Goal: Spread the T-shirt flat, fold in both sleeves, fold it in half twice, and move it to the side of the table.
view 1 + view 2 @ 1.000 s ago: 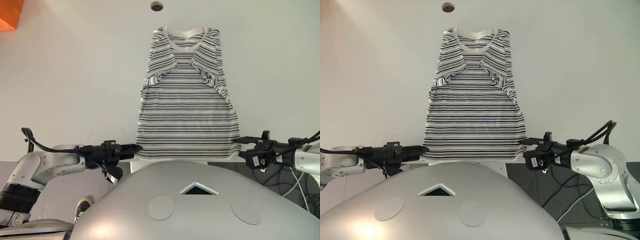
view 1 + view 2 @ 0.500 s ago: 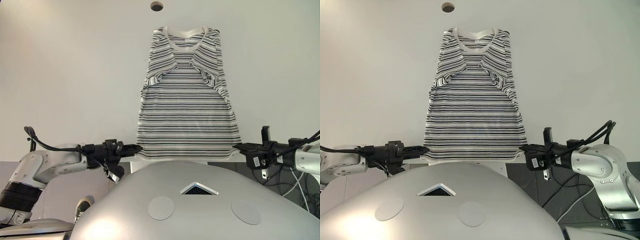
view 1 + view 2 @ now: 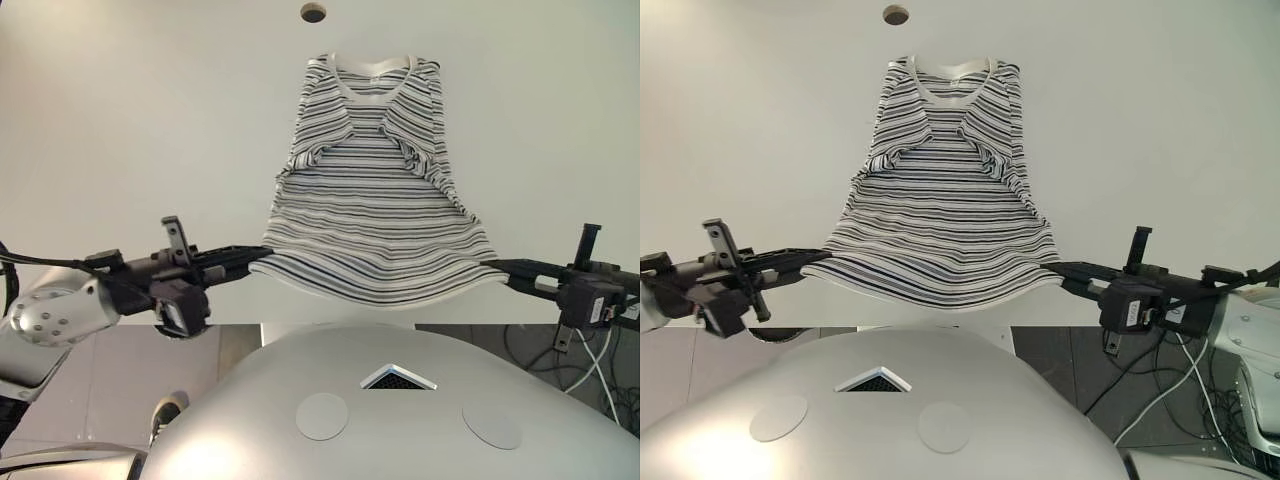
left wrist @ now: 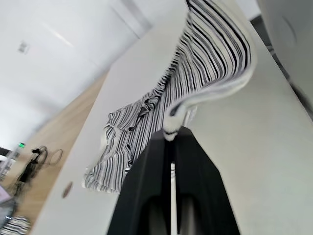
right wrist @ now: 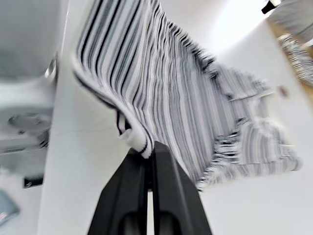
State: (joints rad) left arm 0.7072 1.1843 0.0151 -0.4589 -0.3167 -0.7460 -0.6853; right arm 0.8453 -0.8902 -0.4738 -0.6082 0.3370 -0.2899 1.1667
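Roughly halfway: striped black-and-white fabric T-shirt (image 3: pixel 375 200), sleeves apparently in; left gripper (image 3: pixel 262 254) & right gripper (image 3: pixel 497 265) clamped tight on raised hem corners. Both half-folds + side move remain.

T-shirt (image 3: pixel 375 190) at centre of table (image 3: pixel 130 130)

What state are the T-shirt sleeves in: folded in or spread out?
Folded in: both sleeves lie across the T-shirt chest, neither sticking out. The left gripper and right gripper pinch its lifted hem corners.
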